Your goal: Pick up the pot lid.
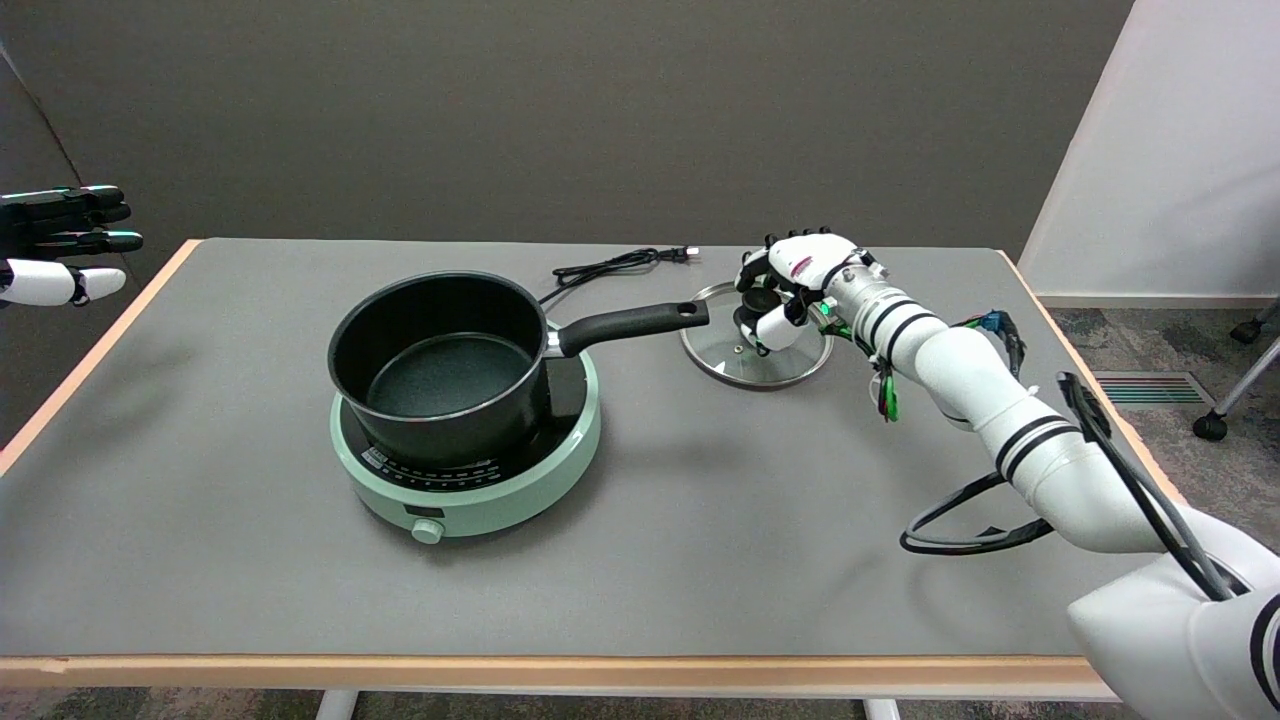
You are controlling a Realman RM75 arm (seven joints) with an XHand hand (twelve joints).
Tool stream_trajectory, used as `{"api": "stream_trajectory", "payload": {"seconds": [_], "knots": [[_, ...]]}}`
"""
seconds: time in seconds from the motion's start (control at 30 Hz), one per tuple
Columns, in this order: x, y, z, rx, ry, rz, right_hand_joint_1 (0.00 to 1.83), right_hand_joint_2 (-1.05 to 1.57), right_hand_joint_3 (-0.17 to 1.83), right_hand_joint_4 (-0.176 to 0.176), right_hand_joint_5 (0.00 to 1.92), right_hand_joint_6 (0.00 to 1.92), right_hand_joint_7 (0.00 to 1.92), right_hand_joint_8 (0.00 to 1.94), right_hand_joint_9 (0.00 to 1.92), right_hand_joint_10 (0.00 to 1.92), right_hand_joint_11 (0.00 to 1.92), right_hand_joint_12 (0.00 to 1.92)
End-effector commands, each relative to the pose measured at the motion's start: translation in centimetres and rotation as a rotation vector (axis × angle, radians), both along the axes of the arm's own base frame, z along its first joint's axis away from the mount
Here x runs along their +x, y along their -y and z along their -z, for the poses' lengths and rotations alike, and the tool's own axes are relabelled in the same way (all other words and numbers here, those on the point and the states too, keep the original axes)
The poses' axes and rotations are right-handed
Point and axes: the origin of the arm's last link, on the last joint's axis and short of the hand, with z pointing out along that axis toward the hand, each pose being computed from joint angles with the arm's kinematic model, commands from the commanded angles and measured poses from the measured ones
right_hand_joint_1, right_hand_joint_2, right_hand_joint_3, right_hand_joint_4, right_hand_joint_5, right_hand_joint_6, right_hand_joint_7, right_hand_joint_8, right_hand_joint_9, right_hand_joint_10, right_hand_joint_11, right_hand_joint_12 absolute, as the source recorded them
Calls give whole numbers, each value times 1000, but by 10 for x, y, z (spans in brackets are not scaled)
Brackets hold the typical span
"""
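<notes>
The glass pot lid [757, 352] lies flat on the grey table [640, 560], right of the saucepan [440, 365]. The right hand [790, 285] has its fingers still open about the lid's black knob [760, 300]; the lift remains undone.

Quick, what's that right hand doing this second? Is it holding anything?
Right hand: fingers still open about the black knob of the glass pot lid, not gripping it; the lid looks still down on the table.

The black pot handle [632, 324] ends just beside the round glass lid [757, 350], closing its left side; the grey bench [700, 520] lies open in front.
</notes>
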Motion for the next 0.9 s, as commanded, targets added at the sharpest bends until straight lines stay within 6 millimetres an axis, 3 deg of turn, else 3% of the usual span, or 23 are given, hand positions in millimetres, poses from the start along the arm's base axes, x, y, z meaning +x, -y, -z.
{"api": "stream_trajectory", "payload": {"seconds": [0.03, 0.9], "knots": [[-3, 4, -2, -9, 3, 16, 772, 609, 887, 176, 639, 375, 771, 263, 736, 515, 536, 1144], [-8, 2, -9, -31, 2, 30, 833, 646, 878, 176, 686, 483, 832, 323, 775, 568, 553, 1160]]}}
